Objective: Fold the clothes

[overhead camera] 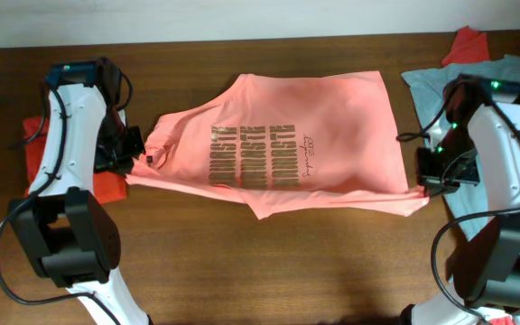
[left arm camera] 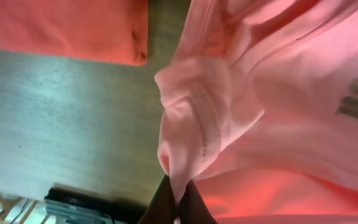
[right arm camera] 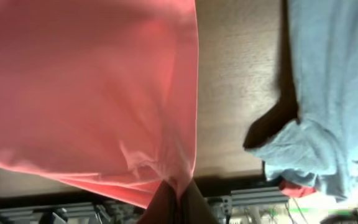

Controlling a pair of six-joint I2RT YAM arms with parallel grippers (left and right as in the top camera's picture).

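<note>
Left gripper [overhead camera: 137,157] tight on a bunched end of the pink shirt [overhead camera: 314,108], right gripper [overhead camera: 422,187] tight on its opposite corner.

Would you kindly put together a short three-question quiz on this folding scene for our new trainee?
1. True or false: the left fingers and the right fingers both pinch the pink shirt.
2. The grey-blue garment lies on the robot's: A left, B right, C neither.
3. Fill in: the folded red cloth lies on the robot's ____ side.
Key: 1 true; 2 B; 3 left.
</note>
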